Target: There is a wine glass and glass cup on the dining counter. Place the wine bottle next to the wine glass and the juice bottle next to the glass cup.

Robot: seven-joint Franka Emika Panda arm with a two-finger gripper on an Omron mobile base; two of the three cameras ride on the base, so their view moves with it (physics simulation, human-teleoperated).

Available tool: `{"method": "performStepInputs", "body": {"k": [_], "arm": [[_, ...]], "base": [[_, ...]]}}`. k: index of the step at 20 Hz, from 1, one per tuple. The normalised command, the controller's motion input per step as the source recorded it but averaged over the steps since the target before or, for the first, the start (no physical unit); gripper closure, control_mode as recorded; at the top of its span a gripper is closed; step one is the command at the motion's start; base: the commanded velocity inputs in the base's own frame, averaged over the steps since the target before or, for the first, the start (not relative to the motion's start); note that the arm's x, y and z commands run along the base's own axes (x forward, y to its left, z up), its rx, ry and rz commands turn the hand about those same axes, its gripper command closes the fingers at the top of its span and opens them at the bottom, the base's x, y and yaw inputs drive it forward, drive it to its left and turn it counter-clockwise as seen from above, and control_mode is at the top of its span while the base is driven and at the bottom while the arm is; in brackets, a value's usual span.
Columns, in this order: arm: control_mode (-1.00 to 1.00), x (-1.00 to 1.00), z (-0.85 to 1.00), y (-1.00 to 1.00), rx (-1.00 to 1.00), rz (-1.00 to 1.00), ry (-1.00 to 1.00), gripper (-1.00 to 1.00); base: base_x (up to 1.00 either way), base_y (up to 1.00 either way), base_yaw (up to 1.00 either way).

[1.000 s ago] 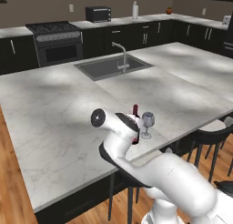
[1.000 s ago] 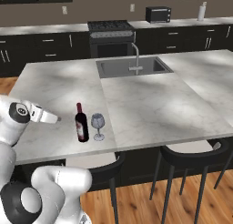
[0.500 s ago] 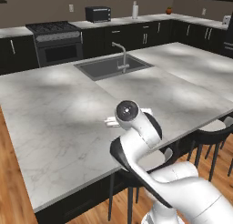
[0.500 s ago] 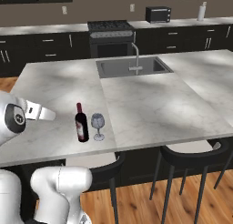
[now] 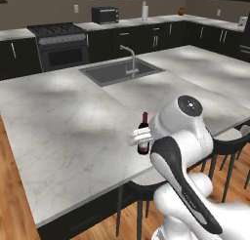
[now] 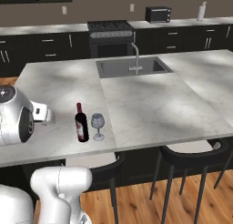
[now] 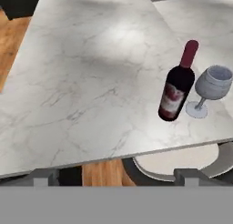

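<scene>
From my left base camera, the arm's white fingers cover the middle of the wine bottle (image 5: 143, 131) at centre frame. In the hand camera, the stool seat (image 7: 182, 161) runs off the lower right edge. The bottle's label (image 7: 171, 98) is too blurred for me to read.

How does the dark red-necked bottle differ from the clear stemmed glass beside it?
The dark wine bottle is opaque with a red-and-white label; the clear wine glass is see-through and unmarked. The bottle narrows to a capped neck; the glass opens at its rim. Both stand upright near the marble counter edge.
</scene>
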Motion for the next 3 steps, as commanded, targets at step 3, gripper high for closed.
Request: {"method": "performStepInputs", "body": {"k": [3], "arm": [[-1.0,-0.67,0.21,0.02,0.11,0.34,0.17,-1.0]], "base": [[0.0,0.0,0.0]]}}
